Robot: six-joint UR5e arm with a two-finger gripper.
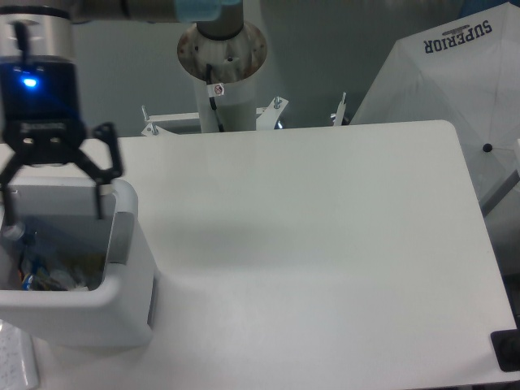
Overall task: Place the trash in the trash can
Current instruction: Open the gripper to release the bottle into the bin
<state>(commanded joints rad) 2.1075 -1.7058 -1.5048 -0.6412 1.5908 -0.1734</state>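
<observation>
While hanging over the trash can point(122, 268), the gripper point(53, 207) is spreading its fingers wide, gripping nothing, placed for dropping. Colourful litter, possibly the bottles point(36, 268), is lying inside the can; the white table point(325, 244) is showing no trash.

White cover point(455, 81), far right: printed word "SUPERIOR" in dark capitals, running diagonally near the top right corner.
Arm base column point(221, 89), far centre: small round red-and-white sign on a white tag; its symbol is too small to read.
Gripper point(53, 215), far left: blue indicator light on the black body; no lettering legible.
Trash can point(122, 301), near left: contents show coloured labels; no text legible.
</observation>
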